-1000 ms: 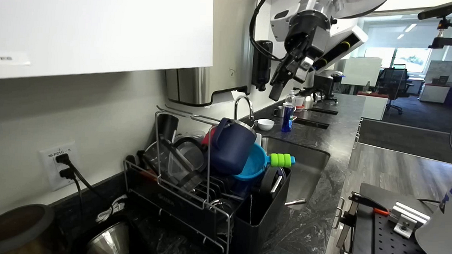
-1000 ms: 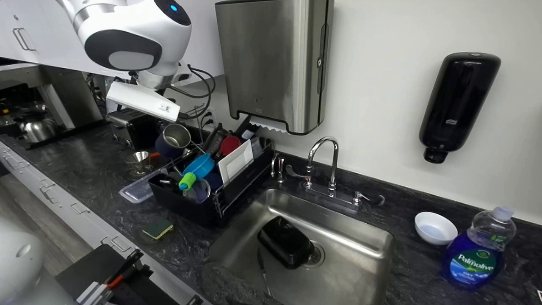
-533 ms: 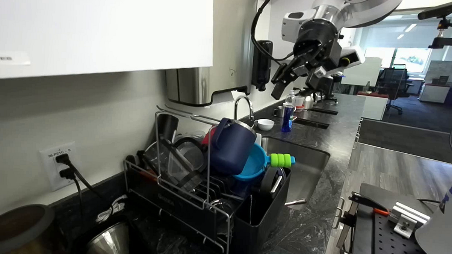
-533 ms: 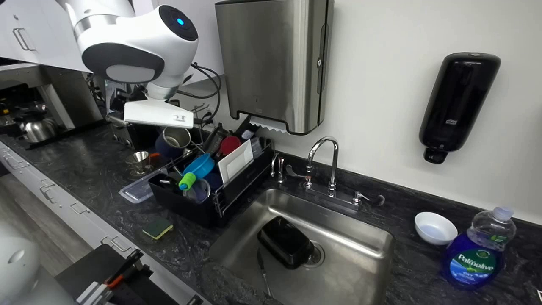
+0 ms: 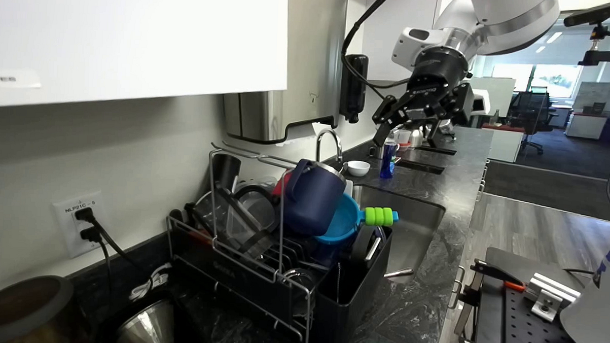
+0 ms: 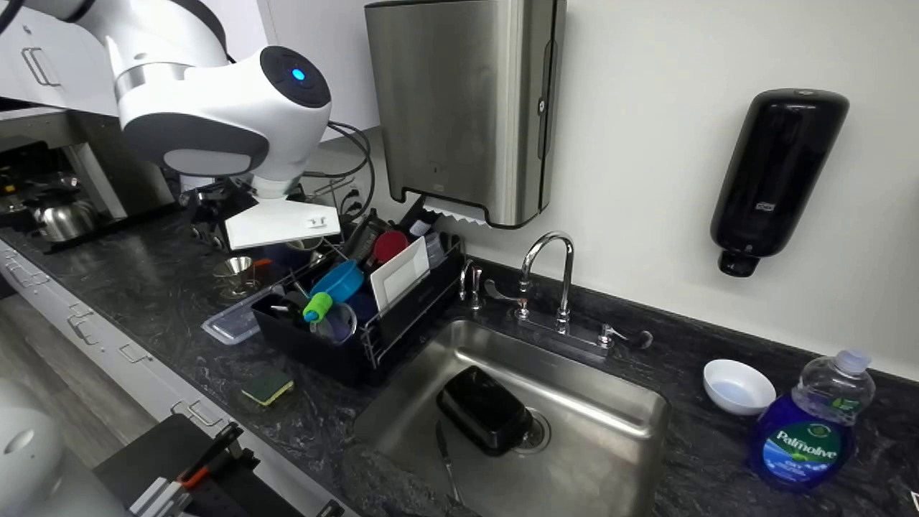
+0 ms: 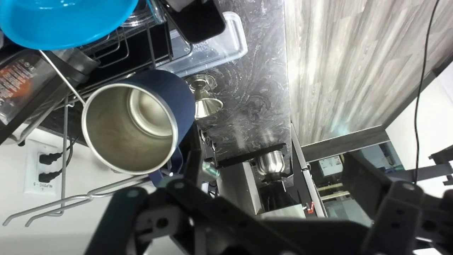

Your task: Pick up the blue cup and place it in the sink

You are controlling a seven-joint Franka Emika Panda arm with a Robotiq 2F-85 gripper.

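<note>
Arm [image 6: 197, 100]: lowered and turned since the earlier frames.
Blue cup [image 5: 314, 200]: propped at a tilt in the dish rack [image 5: 260, 292], clear of the grip.
Gripper [image 5: 407, 137]: fingers [image 5: 382, 135] are held spread.
Sink [image 6: 574, 467]: occupied by a black container [image 6: 482, 409], set at the drain [image 6: 540, 432].
Dish soap [image 6: 800, 445]: stood upright beside a white bowl [image 6: 738, 388].

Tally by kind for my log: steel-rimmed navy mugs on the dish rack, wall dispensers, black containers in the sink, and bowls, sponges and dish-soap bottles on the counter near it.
Steel-rimmed navy mug: 1
Paper towel dispenser plus soap dispenser: 2
Black container: 1
White bowl: 1
Sponge: 1
Dish-soap bottle: 1
Total: 7
</note>
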